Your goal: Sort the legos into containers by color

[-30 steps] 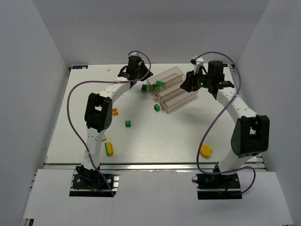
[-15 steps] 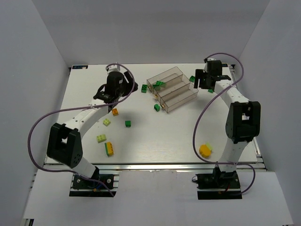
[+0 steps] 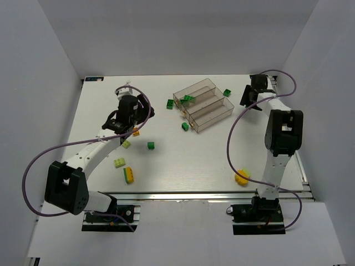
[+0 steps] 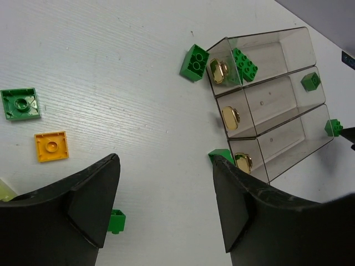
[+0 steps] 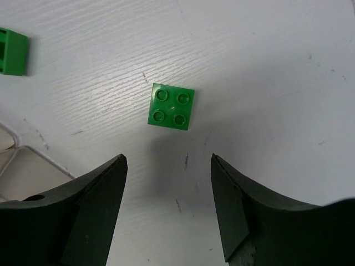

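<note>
Right wrist: my right claw [image 5: 166,166] is released and empty, with a green four-stud brick [image 5: 172,106] at twelve o'clock on the desk [image 5: 266,66]. I'd drop straight down, straddle it squarely, then clench. The container tray [image 3: 213,113] waits at nine o'clock. Left claw [image 4: 166,166] is released too.

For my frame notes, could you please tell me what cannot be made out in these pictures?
Left wrist view: a green brick half hidden behind the left claw; a pale brick cut off by the left edge.
Right wrist view: a second green brick cut off by the left edge.
</note>
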Motion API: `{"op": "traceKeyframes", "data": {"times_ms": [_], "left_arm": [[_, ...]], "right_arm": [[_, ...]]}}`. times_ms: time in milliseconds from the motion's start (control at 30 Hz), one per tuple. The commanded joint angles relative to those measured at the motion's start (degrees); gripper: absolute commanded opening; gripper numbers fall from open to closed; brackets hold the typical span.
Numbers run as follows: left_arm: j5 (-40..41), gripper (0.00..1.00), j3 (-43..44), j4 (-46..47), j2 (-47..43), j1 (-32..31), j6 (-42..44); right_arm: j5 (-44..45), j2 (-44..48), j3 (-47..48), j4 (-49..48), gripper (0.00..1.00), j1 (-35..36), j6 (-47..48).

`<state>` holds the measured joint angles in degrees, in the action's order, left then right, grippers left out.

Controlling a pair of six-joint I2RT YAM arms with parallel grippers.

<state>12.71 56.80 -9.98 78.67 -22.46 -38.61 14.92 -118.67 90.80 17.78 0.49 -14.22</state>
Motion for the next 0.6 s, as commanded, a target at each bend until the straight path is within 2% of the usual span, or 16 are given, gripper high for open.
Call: {"op": "traceKeyframes", "data": {"times_ms": [0, 233, 567], "left_arm": [[1.00, 0.77, -0.46, -0.13, -2.21, 0.22, -0.59], [1.79, 0.77, 1.03, -3.02, -2.12, 0.22, 0.11], [1.88, 0.77, 2.26, -3.56, -1.24, 0.22, -0.33]], "right_arm": [[2.13, -2.43, 3.84, -2.57, 0.67, 0.12, -1.34], [1.69, -7.89, 9.56, -3.98, 0.68, -1.72, -1.78], [0.29, -11.23, 10.62, -3.28, 0.66, -2.07, -2.39]]}}
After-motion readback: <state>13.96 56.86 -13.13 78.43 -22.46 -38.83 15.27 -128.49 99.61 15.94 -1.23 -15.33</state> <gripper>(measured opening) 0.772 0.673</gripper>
